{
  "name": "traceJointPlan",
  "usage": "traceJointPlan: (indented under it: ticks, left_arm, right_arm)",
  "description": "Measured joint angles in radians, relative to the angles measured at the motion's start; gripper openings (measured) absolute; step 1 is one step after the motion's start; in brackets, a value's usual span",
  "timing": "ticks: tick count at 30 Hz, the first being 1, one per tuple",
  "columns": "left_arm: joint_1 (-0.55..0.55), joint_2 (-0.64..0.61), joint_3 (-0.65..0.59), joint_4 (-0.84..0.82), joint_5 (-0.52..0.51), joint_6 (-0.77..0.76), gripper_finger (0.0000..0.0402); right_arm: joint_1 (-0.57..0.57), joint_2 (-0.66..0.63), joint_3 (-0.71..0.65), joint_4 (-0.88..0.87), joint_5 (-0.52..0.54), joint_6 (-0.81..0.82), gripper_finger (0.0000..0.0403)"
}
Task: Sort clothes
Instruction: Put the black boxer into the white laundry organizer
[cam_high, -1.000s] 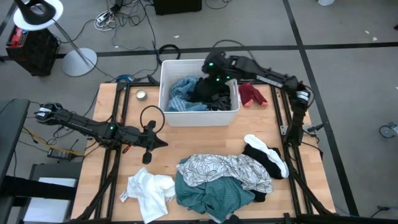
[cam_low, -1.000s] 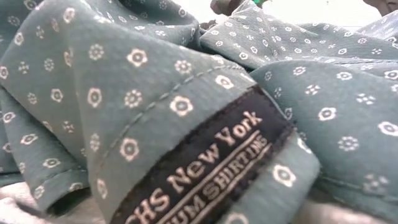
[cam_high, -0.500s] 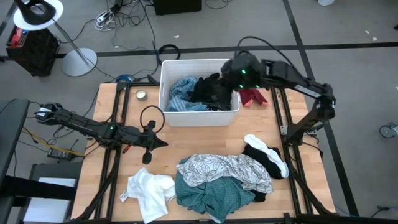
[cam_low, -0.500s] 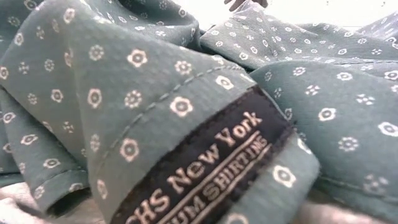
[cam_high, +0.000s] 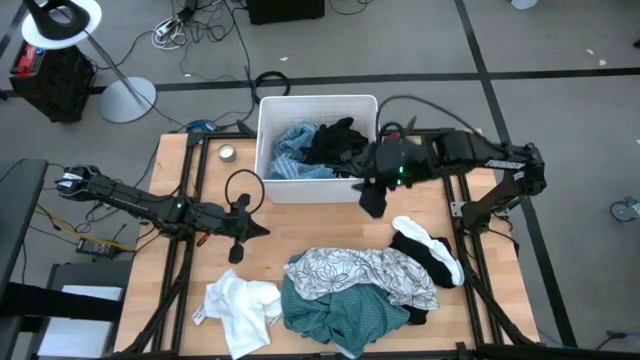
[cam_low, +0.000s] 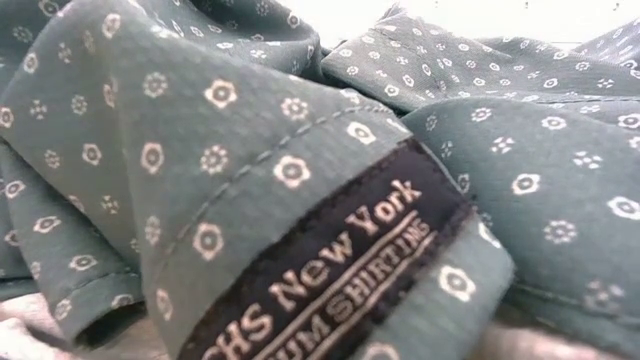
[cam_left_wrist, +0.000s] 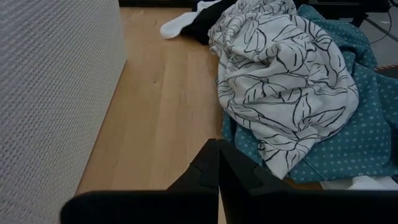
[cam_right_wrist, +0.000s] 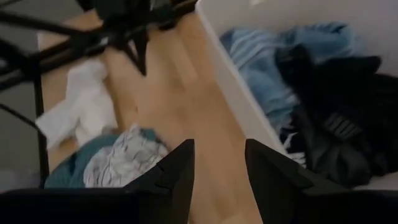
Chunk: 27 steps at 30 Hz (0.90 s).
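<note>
My right claw (cam_high: 372, 200) hangs partly open and empty by the white bin (cam_high: 268, 150) holding blue and black clothes (cam_high: 335, 145). Left claw (cam_high: 240, 245) pressed together. The teal shirt (cam_low: 200, 150) blocks the low view.

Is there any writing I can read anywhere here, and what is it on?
"...HS New York" on the dark woven label sewn into the teal shirt; its first letters are cut off.
"...UM SHIRTING" on the line below, same label, also cut off.
No other readable text in any view.
</note>
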<state>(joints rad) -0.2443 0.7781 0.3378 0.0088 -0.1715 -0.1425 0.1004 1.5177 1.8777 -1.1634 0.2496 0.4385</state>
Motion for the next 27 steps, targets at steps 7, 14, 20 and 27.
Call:
traceJointPlan:
  ticks: [7, 14, 20, 27]
  left_arm:
    - [0.0, 0.0, 0.0, 0.0, 0.0, -0.019, 0.0004]
    - [0.0, 0.0, 0.0, -0.003, 0.0, -0.02, 0.0004]
    - [0.0, 0.0, 0.0, -0.003, 0.0, -0.027, 0.0004]
    - [0.0, 0.0, 0.0, -0.004, 0.0, -0.045, 0.0004]
  right_arm:
    - [0.151, 0.0, -0.094, -0.023, 0.068, 0.085, 0.0143]
    - [0.256, 0.0, -0.247, -0.016, 0.071, 0.235, 0.0129]
    - [0.326, -0.023, -0.385, -0.02, 0.074, 0.402, 0.0121]
    - [0.409, -0.108, -0.549, -0.03, 0.109, 0.61, 0.012]
